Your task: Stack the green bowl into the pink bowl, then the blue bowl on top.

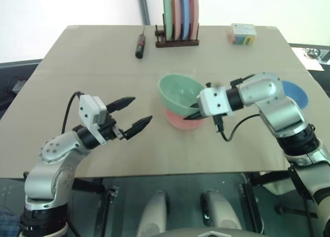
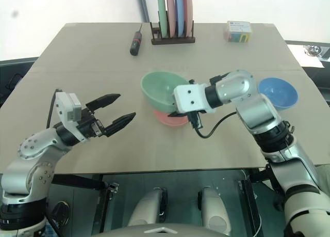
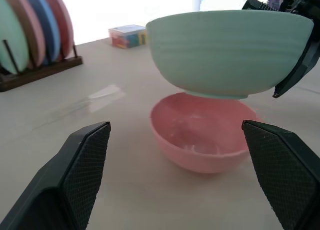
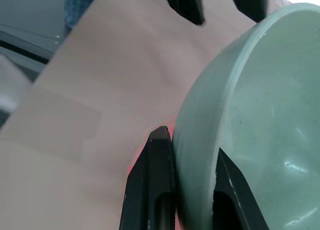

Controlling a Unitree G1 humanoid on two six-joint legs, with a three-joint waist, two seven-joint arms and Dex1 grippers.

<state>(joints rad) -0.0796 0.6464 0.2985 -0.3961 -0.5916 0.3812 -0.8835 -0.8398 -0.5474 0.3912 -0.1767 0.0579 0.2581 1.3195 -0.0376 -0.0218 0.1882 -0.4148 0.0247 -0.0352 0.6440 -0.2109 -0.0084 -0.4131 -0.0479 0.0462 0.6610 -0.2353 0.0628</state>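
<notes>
One bowl held over another, third waiting

Nearest, the left end effector [image 1: 131, 114] hangs spread and empty above the bench [image 1: 77, 66], likely keeping clear. Beyond it, the right end effector [image 4: 192, 177] pinches the green bowl's [image 1: 180, 94] rim, one finger inside and one outside, holding it tilted just above the pink bowl [image 3: 202, 140], apparently to line up the nesting. Farther right, well apart, sits the blue bowl [image 2: 278, 92]; a plate rack [image 1: 177, 41] stands at the back.

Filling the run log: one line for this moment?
right claw: grips pale green plastic bowl rim | above pink plastic bowl | left claw: open
</notes>
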